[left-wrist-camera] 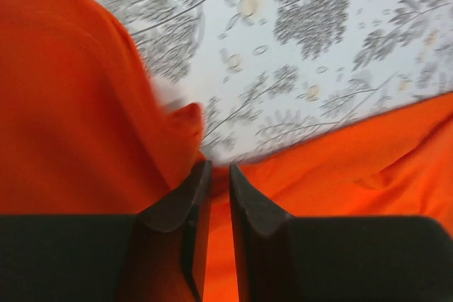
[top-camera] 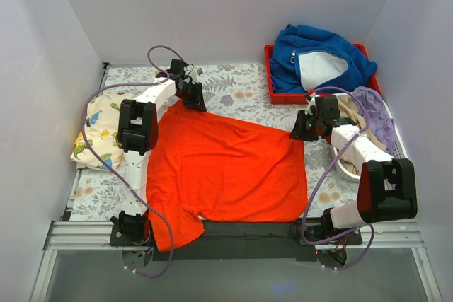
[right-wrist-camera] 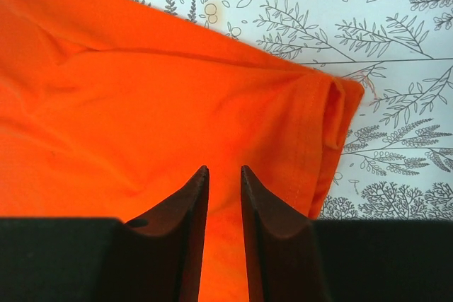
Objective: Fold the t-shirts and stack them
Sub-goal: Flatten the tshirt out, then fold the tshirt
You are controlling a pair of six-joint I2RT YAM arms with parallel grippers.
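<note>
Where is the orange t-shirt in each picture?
Top external: orange t-shirt spread out in the middle, between the arms.
Left wrist: orange t-shirt fills the left side and lower right.
Right wrist: orange t-shirt covers left and middle, corner at right.
Shared landmark: the floral tablecloth beneath it.

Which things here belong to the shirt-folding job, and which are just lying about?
Part of the job: orange shirt; dinosaur shirt.
Lying about: blue garment; red tray; purple cloth; white basket.
</note>
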